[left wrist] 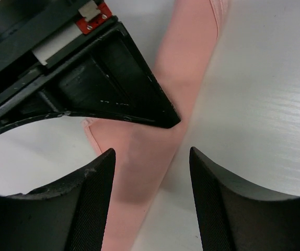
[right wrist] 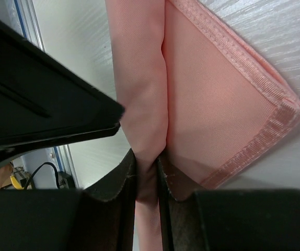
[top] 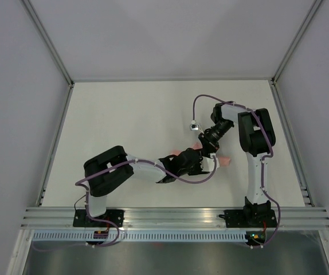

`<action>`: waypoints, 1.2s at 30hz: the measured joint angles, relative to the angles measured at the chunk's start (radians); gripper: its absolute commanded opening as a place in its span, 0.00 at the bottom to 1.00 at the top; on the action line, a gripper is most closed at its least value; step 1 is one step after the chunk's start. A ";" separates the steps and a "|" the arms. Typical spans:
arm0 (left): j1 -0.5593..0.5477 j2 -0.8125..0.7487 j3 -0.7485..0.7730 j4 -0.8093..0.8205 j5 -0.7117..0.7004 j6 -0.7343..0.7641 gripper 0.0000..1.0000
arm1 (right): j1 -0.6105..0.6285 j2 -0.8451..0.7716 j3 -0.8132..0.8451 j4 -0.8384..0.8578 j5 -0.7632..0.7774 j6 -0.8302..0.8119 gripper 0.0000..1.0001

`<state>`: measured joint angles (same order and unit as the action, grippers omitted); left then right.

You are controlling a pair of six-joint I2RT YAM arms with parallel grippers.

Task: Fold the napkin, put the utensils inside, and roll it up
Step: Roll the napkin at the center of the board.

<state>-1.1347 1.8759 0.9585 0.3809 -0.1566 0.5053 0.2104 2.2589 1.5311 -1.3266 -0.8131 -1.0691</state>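
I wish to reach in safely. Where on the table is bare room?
Bare: the far-left table, bordered by the back wall and the left arm; also the near strip between the left arm's base and the right arm's base. Crowded: centre-right, where the left pincer and right pincer meet over the napkin.

The left arm (top: 124, 169) is stretching from the lower left toward the middle of the frame. The right arm (top: 256, 149) is rising from the lower right, bending back and reaching down-left, so the right gripper (top: 209, 150) is sitting just above the left gripper (top: 199, 164). Both are covering most of the napkin (top: 226, 161), which is showing as pink slivers right of centre on the white table (top: 124, 114). Their jaws are too small to read. Purple cables (top: 194, 106) are looping along both arms.
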 measured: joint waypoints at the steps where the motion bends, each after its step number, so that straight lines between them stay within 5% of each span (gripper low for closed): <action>1: 0.000 0.014 0.005 0.000 -0.001 0.008 0.64 | 0.000 0.002 0.003 -0.003 0.000 0.000 0.25; 9: 0.000 0.074 0.031 0.011 -0.017 0.038 0.57 | -0.005 0.018 0.018 -0.027 -0.003 0.002 0.34; 13: 0.000 0.092 0.056 -0.008 -0.014 0.038 0.35 | -0.006 0.018 0.019 -0.047 -0.014 0.010 0.50; 18: 0.002 0.101 0.090 -0.070 0.018 0.043 0.17 | -0.011 0.003 0.018 -0.061 -0.022 0.018 0.56; 36: 0.097 0.116 0.234 -0.325 0.299 0.019 0.12 | -0.145 -0.224 -0.057 0.230 -0.017 0.163 0.64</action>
<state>-1.0378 1.9923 1.1927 0.0559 0.1429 0.5240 0.0654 2.0346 1.4738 -1.0962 -0.8299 -0.9066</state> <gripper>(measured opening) 0.261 0.633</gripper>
